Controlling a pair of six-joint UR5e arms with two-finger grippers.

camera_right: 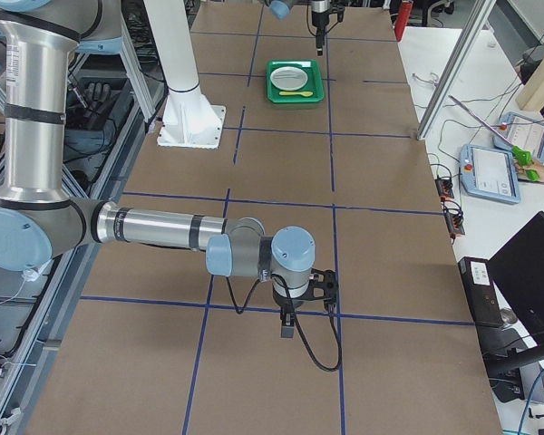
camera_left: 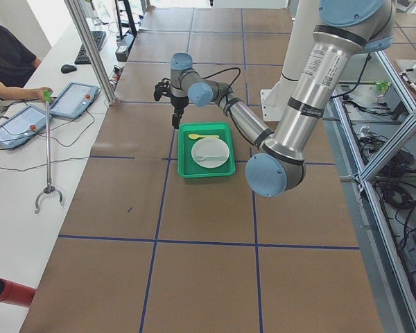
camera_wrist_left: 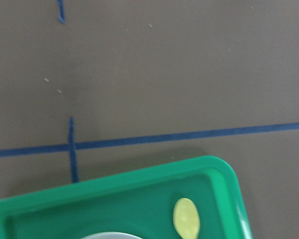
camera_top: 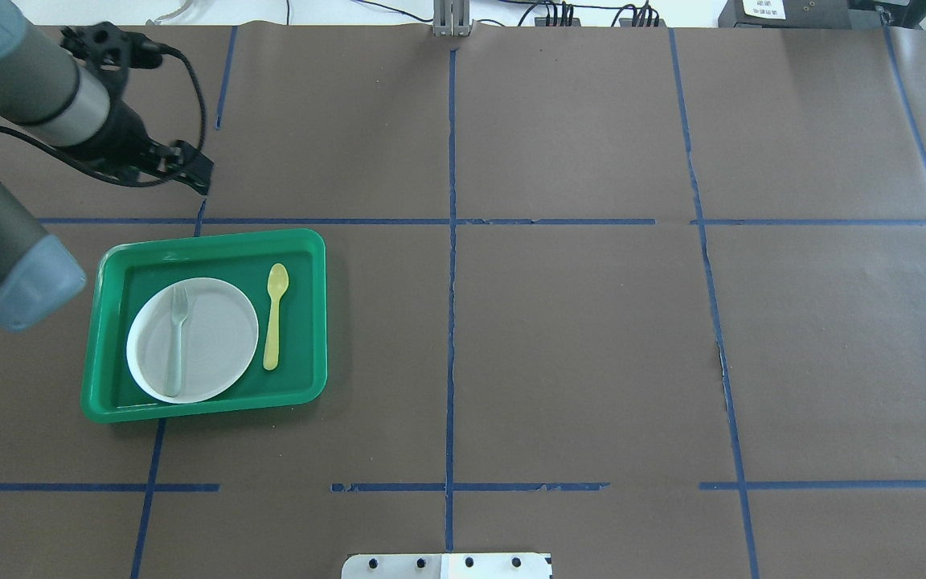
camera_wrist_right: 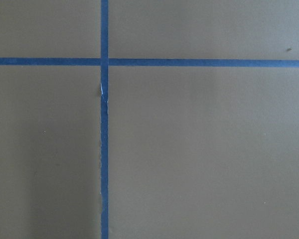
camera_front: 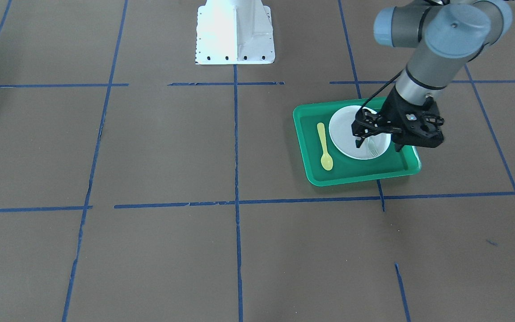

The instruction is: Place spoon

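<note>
The yellow spoon [camera_top: 274,318] lies flat on the green tray [camera_top: 206,406], beside the white plate [camera_top: 214,338], bowl end toward the far side. It also shows in the front view [camera_front: 326,147] and, bowl only, in the left wrist view [camera_wrist_left: 186,219]. A pale fork [camera_top: 178,338] lies on the plate. My left gripper [camera_front: 377,145] hangs in the air over the table just past the tray's far edge [camera_top: 199,173], fingers apart and empty. My right gripper [camera_right: 288,326] shows only in the right side view, far from the tray; it looks empty, but I cannot tell whether it is open.
The white robot base [camera_front: 235,31] stands at the table's near-robot edge. Blue tape lines [camera_top: 451,241] cross the brown table. An operator with tablets [camera_left: 14,125] and a grabber stick [camera_left: 48,152] sits at the side bench.
</note>
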